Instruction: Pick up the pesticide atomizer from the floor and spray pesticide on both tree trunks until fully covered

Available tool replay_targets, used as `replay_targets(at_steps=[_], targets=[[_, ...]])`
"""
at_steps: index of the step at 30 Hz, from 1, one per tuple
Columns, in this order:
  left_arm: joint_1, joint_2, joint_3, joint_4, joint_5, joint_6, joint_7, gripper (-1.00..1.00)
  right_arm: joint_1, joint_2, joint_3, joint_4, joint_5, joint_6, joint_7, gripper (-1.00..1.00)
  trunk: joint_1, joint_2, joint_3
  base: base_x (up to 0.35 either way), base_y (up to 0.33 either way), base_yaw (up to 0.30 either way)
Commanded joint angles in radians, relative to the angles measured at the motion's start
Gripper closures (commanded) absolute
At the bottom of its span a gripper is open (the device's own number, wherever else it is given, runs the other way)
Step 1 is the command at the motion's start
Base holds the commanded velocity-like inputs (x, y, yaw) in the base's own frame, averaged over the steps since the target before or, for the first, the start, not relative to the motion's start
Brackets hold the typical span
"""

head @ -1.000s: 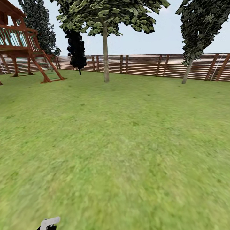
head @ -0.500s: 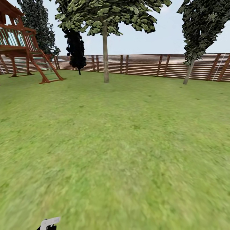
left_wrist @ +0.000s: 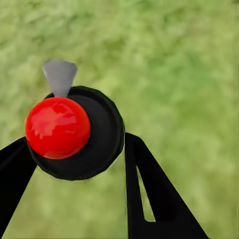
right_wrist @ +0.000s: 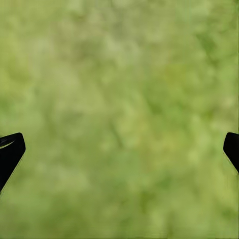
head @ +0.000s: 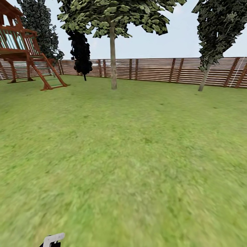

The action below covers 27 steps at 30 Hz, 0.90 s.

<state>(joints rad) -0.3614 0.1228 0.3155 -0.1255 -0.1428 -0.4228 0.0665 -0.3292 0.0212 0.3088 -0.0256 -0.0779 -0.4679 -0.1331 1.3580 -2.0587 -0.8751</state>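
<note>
Nearer the tree trunk (head: 113, 58) now; left hand (left_wrist: 74, 164) pinches the atomizer (left_wrist: 74, 132), right hand (right_wrist: 119, 149) spread.

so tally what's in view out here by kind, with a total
bare-trunk trees: 2
dark column trees: 2
playset: 1
fence: 1
atomizer: 1
total: 7

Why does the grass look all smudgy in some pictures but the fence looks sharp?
In the head view, the green grass lawn near the camera smears into blur, while the brown slatted wooden fence far off stays crisp. In the left wrist view, the grass is a soft blotch behind the sharp red ball-topped black atomizer. In the right wrist view, the grass is blurry too.
</note>
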Motion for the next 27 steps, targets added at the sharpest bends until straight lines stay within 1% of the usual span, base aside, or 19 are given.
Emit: replay_targets(at_steps=[1,27], targets=[[-0.001,0.000,0.004,0.001,-0.011,-0.004,0.006,1.00,-0.001,0.000,0.009,0.001,-0.008,-0.003,-0.003,-1.00,0.000,0.000,-0.001,0.340,0.000,0.000],[-0.001,0.000,0.004,0.001,-0.011,-0.004,0.006,1.00,-0.001,0.000,0.009,0.001,-0.008,-0.003,-0.003,-1.00,0.000,0.000,-0.001,0.340,0.000,0.000]])
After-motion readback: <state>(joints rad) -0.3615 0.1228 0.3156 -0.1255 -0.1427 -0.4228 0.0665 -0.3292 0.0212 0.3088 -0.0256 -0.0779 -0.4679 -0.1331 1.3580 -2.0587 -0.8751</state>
